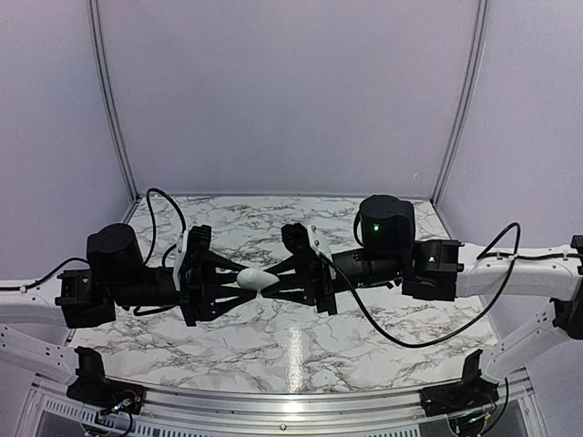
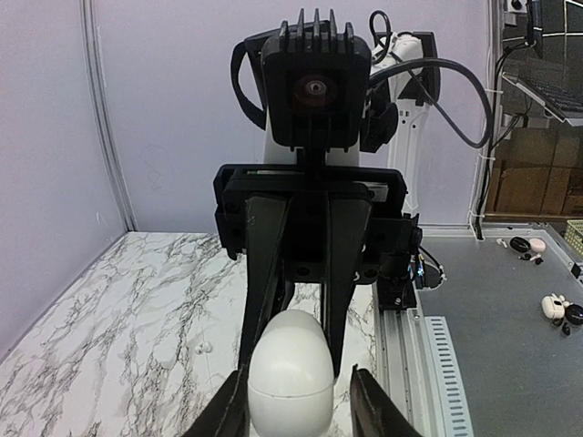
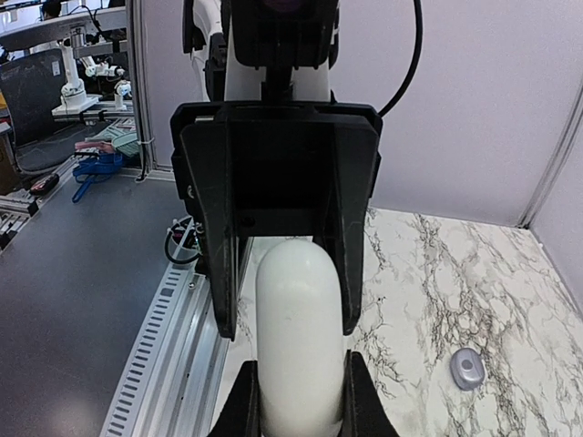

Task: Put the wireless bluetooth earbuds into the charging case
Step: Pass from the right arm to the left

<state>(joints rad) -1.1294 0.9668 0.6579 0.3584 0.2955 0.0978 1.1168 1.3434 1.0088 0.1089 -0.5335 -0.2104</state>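
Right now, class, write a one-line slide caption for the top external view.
Left gripper sits part open as right gripper clasps a white pebble-shaped charging case above the grey-veined marble tabletop.

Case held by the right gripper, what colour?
White. The charging case shows best in the right wrist view.

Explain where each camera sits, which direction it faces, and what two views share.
Top external: above and behind the bases, looking down on the marble table; both arms show, left gripper and right gripper meeting at the white charging case.
Left wrist: on the left arm, facing the right arm; own fingers flank the case.
Right wrist: on the right arm, facing the left arm; own fingers grip the case.
Shared: all show the case.
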